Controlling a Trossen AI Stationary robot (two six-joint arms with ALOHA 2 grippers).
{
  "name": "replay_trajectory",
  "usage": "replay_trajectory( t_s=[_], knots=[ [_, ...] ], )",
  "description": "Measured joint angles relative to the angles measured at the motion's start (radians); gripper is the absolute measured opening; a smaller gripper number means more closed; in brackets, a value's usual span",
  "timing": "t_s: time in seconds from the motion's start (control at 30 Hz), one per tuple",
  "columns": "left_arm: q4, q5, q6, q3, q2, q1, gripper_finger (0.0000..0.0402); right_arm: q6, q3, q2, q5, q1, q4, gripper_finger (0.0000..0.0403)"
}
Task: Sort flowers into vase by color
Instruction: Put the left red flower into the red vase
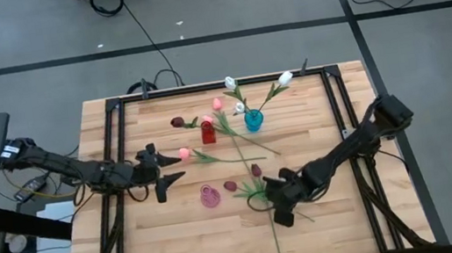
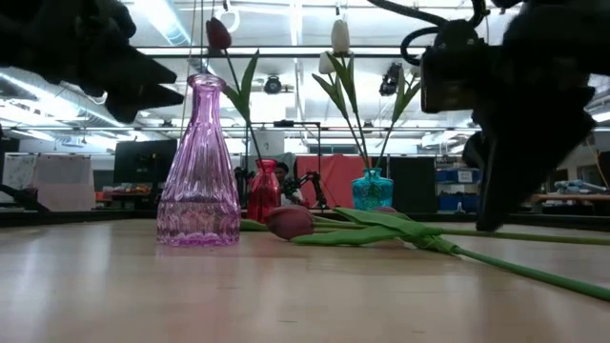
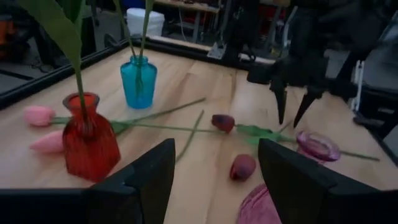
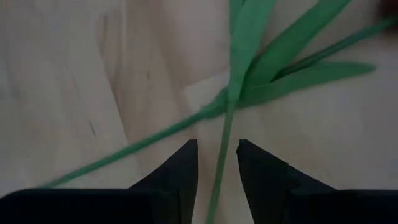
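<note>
Three vases stand mid-table: a pink vase, a red vase holding a maroon tulip, and a blue vase holding white tulips. Pink tulips and two maroon tulips lie flat on the wood. My right gripper points down over a lying tulip's green stem. It is open, one finger on each side of the stem; I cannot tell whether they touch it. My left gripper hovers open, left of the pink vase, with nothing between its fingers.
A black metal frame borders the wooden tabletop. The lying stems and leaves cross each other between the vases and my right gripper. Bare wood shows along the near edge.
</note>
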Motion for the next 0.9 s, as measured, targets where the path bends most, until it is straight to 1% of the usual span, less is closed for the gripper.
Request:
replay_trajectory(
  t_s=[0.07, 0.2, 0.27, 0.33, 0.47, 0.5, 0.53, 0.63, 0.73, 0.8, 0.9],
  knots=[
    [0.038, -0.011, -0.02, -0.018, -0.001, -0.011, 0.0237, 0.0, 0.022, 0.032, 0.004, 0.01, -0.01, 0.0125],
    [0.038, -0.016, -0.057, -0.034, 0.004, -0.027, 0.0237, 0.0, 0.046, 0.083, 0.006, 0.018, -0.015, 0.0124],
    [0.047, -0.017, -0.067, -0.034, 0.003, -0.033, 0.0237, 0.013, 0.051, 0.09, 0.01, 0.018, -0.02, 0.0114],
    [0.051, -0.015, -0.068, -0.034, 0.003, -0.039, 0.0237, 0.025, 0.052, 0.093, 0.011, 0.017, -0.031, 0.0093],
    [0.064, 0.002, -0.068, -0.034, 0.003, -0.046, 0.0237, 0.033, 0.049, 0.079, 0.02, 0.01, -0.047, 0.0024],
    [0.071, 0.007, -0.068, -0.034, 0.004, -0.045, 0.0237, 0.032, 0.048, 0.07, 0.033, 0.008, -0.048, 0.0016],
    [0.08, 0.008, -0.068, -0.034, 0.004, -0.045, 0.0237, 0.029, 0.047, 0.055, 0.066, 0.006, -0.051, 0.0013],
    [0.145, 0.007, -0.041, -0.033, 0.018, -0.045, 0.0237, 0.018, 0.048, -0.004, 0.199, -0.008, -0.04, 0.0026],
    [0.221, -0.007, -0.011, -0.033, 0.055, -0.042, 0.0237, -0.035, 0.048, -0.047, 0.337, -0.035, -0.01, 0.0027],
    [0.288, -0.029, 0.016, -0.033, 0.082, -0.042, 0.0237, -0.127, 0.048, -0.066, 0.39, -0.055, 0.066, 0.0018],
    [0.405, -0.046, 0.039, -0.033, 0.13, -0.042, 0.0237, -0.287, 0.048, -0.069, 0.42, -0.089, 0.253, 0.001]
  ],
)
